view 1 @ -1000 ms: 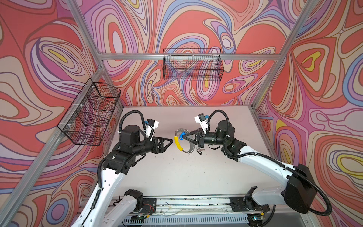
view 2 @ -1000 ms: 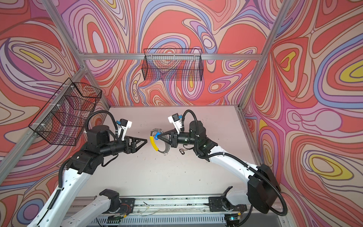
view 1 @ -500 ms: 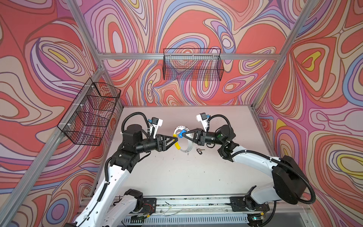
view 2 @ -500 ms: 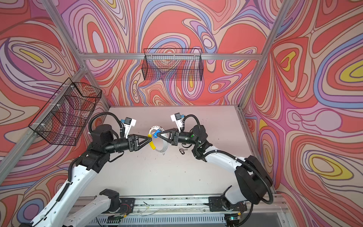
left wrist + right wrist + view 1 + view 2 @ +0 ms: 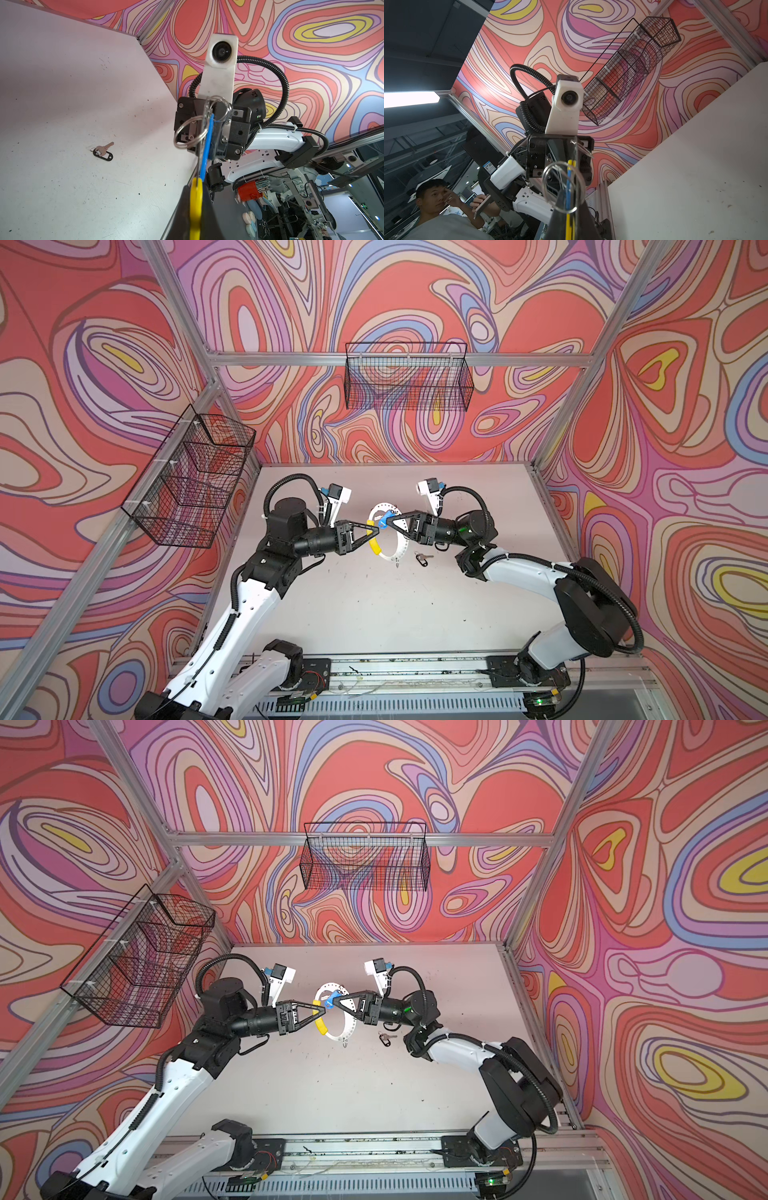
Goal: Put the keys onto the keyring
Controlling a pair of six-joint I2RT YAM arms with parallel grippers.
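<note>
1. Over the past second the left arm has pushed in toward the middle of the table (image 5: 374, 614). The left gripper (image 5: 376, 531), spread wide a second ago, has clamped shut. The right gripper has stayed nearly in place.
2. In both top views the two arms meet nose to nose above the table's middle. The left forearm points to 3 o'clock and the right to 9 o'clock. Both are close to level, and each wrist camera stands up on top.
3. The keyring (image 5: 400, 549) hangs tilted between them, clear of the tabletop. It is a thin white band dotted with holes, and a small wire loop dangles at its 6 o'clock.
4. A yellow sleeve (image 5: 374, 545) covers the ring's arc from about 7 to 10 o'clock. The left gripper's jaws are pinched narrow on it.
5. The right gripper (image 5: 384, 524) is pinched tight on the blue-tagged key (image 5: 388, 515), near the ring's 12 o'clock.
6. The black-tagged key (image 5: 422, 559) lies flat on the table at 4 o'clock from the ring, apart from both grippers.
7. Both wrist views show the blue tag edge-on, with a wire split ring (image 5: 191, 133) beside it. The top views are too small to show this.
8. No view shows whether the blue-tagged key is threaded onto the keyring.
</note>
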